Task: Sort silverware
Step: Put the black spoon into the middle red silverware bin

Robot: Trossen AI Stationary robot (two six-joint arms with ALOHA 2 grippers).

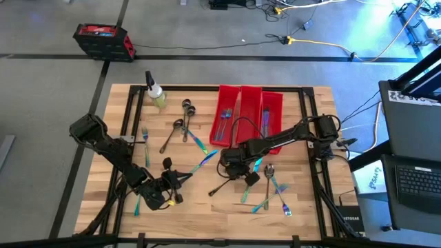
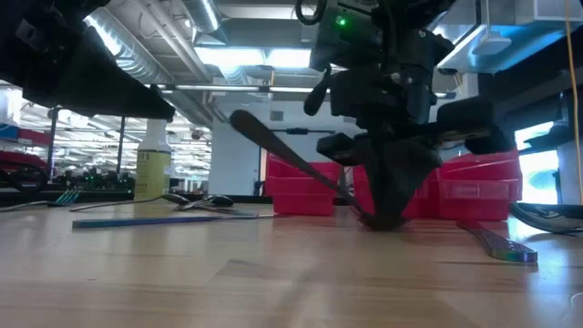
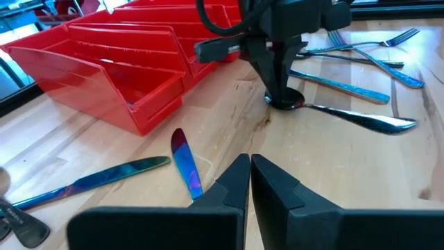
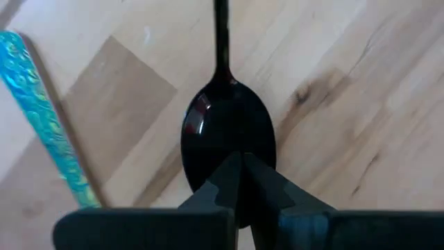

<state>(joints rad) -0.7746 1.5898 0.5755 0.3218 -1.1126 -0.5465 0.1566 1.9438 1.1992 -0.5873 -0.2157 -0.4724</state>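
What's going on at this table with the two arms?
A two-armed robot is sorting silverware into red bins. The right pincer is shut on the bowl of a dark spoon on the wooden table. The left pincer is shut, holding nothing, near the front. Forks and spoons lie scattered about.

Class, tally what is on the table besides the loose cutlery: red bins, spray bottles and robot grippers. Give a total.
Red bins: 3
Spray bottle: 1
Robot grippers: 2, the left gripper shut and empty, the right gripper shut on a dark spoon
Total: 6
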